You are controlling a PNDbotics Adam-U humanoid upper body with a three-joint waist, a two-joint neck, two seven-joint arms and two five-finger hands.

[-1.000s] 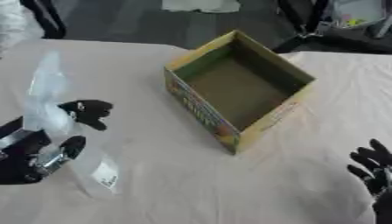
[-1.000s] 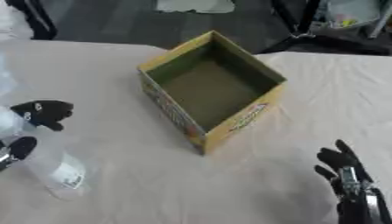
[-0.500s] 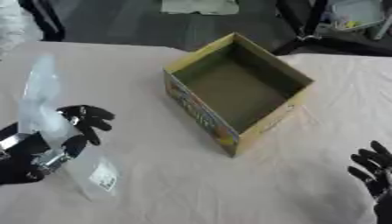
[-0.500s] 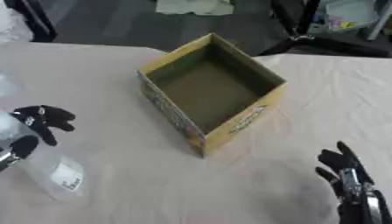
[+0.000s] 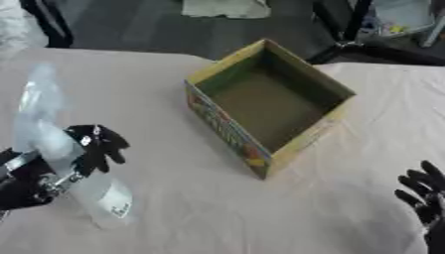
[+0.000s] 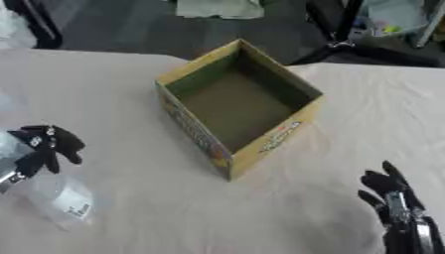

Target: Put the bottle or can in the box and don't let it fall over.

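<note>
Bottle point(image 5: 61, 158) in left hand point(image 5: 74, 161) fingers — well left of box point(image 5: 269, 104).

One clear bottle point(image 5: 65, 163) and one open box point(image 5: 265, 106) are on the one bench point(image 5: 191, 208). Two hands show: the left hand point(image 5: 61, 161) and the right hand point(image 6: 396, 206). No cans show.

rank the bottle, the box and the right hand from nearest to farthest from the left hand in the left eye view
1. The clear bottle: held in the left hand, whose fingers curl round it, at the lower left of the table.
2. The open box: at the middle of the table, to the hand's right and further back.
3. The right hand: at the lower right corner, fingers up, across the table.
</note>
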